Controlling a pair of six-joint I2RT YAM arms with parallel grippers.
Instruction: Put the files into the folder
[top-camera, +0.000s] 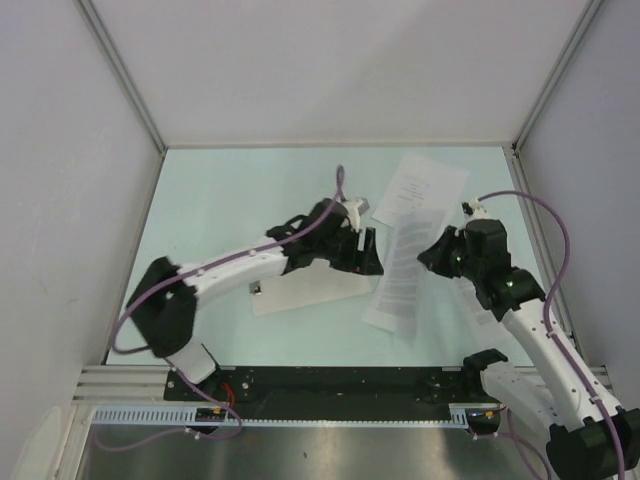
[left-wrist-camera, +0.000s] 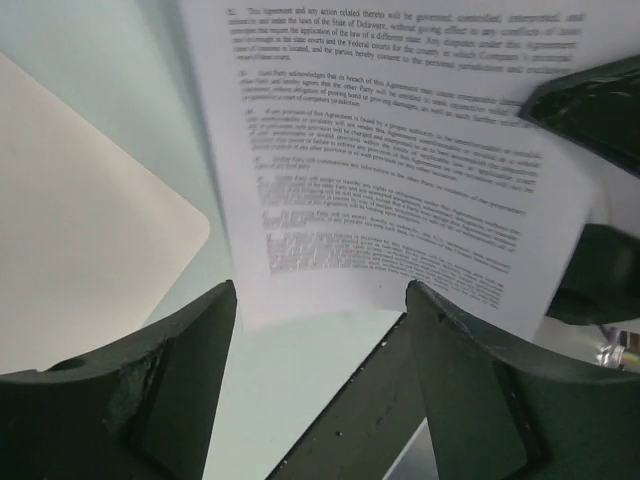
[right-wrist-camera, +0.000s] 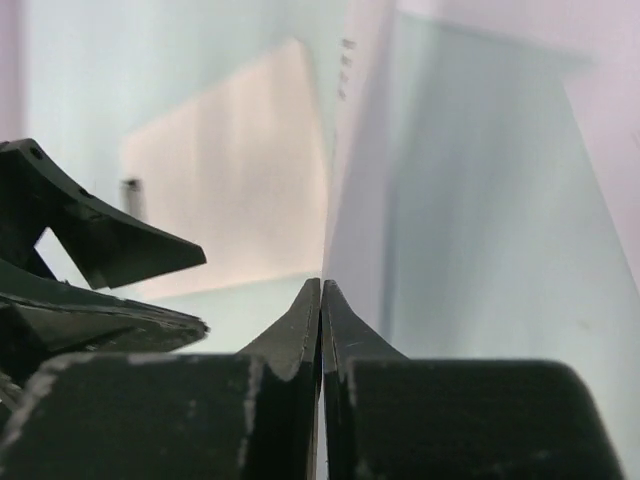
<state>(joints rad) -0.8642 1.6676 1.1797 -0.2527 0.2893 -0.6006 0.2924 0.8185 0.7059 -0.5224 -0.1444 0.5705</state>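
Observation:
The folder (top-camera: 305, 290) is a flat white clipboard under my left arm, its small clip (top-camera: 257, 288) at its left edge. A densely printed file (top-camera: 398, 280) lies tilted to its right, and a sparsely printed file (top-camera: 420, 188) lies behind that. My left gripper (top-camera: 366, 255) is open and empty, its jaws straddling the dense sheet's near corner (left-wrist-camera: 400, 160) just above it, with the folder's rounded corner (left-wrist-camera: 90, 240) to the left. My right gripper (top-camera: 432, 258) is shut on the dense sheet's right edge (right-wrist-camera: 360, 200), lifting it. A third file lies at the right of the table, partly under my right arm.
Grey enclosure walls (top-camera: 70, 150) stand on three sides of the pale green table (top-camera: 230, 200). A black rail (top-camera: 330, 380) runs along the near edge by the arm bases. My two grippers are close together over the dense sheet.

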